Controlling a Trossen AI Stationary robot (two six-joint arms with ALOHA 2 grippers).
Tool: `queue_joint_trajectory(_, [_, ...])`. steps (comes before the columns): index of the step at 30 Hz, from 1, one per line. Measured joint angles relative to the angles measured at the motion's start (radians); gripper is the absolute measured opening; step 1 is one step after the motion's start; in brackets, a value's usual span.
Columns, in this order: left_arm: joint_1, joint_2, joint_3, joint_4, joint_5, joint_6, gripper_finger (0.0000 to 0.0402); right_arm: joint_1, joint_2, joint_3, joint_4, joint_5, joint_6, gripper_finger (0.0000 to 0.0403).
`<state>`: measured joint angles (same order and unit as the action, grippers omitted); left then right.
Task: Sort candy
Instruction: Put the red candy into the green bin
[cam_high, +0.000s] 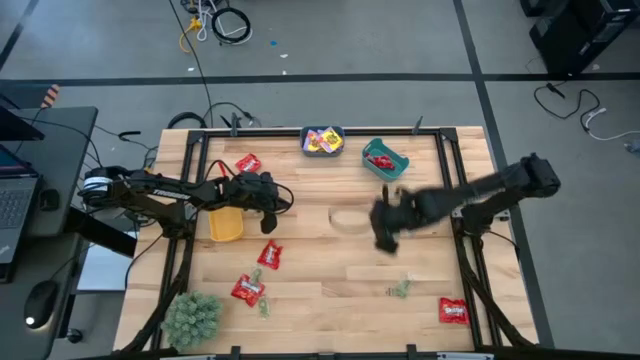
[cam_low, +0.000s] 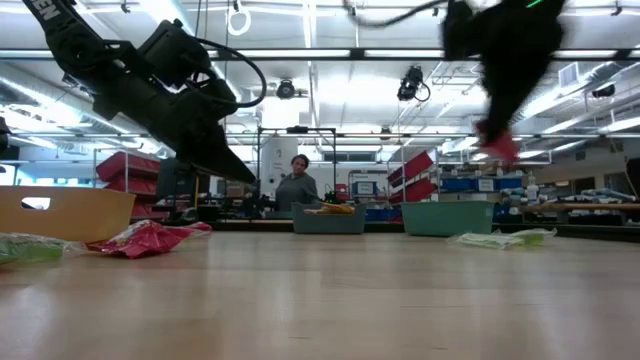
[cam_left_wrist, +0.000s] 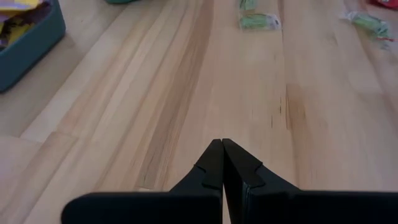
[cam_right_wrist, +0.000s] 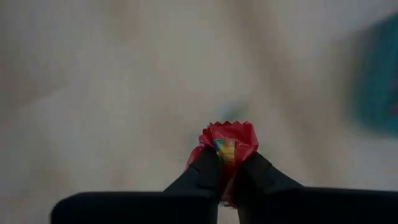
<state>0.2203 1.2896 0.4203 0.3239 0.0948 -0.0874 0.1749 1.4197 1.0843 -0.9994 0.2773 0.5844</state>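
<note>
My right gripper (cam_high: 385, 238) hangs above the table's middle, shut on a red candy packet (cam_right_wrist: 229, 138). In the low view it is high over the table (cam_low: 500, 148). My left gripper (cam_high: 287, 201) is shut and empty, left of the middle, beside a yellow bin (cam_high: 225, 223). Loose red packets lie flat on the table at the far left (cam_high: 248, 163), left of centre (cam_high: 269, 254), lower left (cam_high: 248, 290) and near right (cam_high: 453, 311). Pale green pieces lie near the front (cam_high: 400, 288). In the left wrist view my left gripper (cam_left_wrist: 222, 144) points along bare wood. My right gripper pinches the red packet between its two fingers, by the part below its crimped end (cam_right_wrist: 225, 149). The crimped end sticks out past the fingertips. The fingers point down, and the packet (cam_low: 498, 150) is lifted clear of the table.
Two teal bins stand at the far edge: one (cam_high: 322, 141) holds yellow packets, the other (cam_high: 385, 160) holds red ones. A green fuzzy plant ball (cam_high: 192, 316) sits at the near left corner. A person (cam_low: 297, 186) stands in the room beyond the table.
</note>
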Motion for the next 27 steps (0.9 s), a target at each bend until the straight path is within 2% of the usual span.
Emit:
queue_joint_trajectory(4, [0.0, 0.0, 0.0, 0.006, 0.0, 0.002, 0.0001, -0.247, 0.008, 0.036, 0.042, 0.077, -0.216, 0.0007])
queue_joint_trajectory(9, [0.0, 0.0, 0.0, -0.003, 0.0, 0.003, 0.0001, -0.524, 0.057, 0.047, 0.184, 0.042, -0.471, 0.0018])
queue_joint_trajectory(12, [0.0, 0.0, 0.0, -0.004, 0.004, 0.003, 0.0001, -0.638, 0.12, 0.048, 0.247, 0.015, -0.571, 0.0023])
queue_joint_trajectory(16, [0.0, 0.0, 0.0, -0.006, 0.005, 0.0, 0.0001, -0.72, 0.213, 0.048, 0.296, -0.019, -0.64, 0.0018])
queue_joint_trajectory(20, [-0.001, 0.0, 0.0, -0.008, 0.006, -0.002, 0.0001, -0.757, 0.288, 0.048, 0.305, -0.064, -0.625, 0.002])
queue_joint_trajectory(23, [-0.001, 0.0, 0.0, -0.009, 0.009, -0.002, 0.0001, -0.761, 0.322, 0.048, 0.304, -0.062, -0.623, 0.0048])
queue_joint_trajectory(27, [-0.01, 0.0, 0.0, -0.009, 0.02, -0.003, 0.0001, -0.757, 0.33, 0.047, 0.319, -0.039, -0.621, 0.0116])
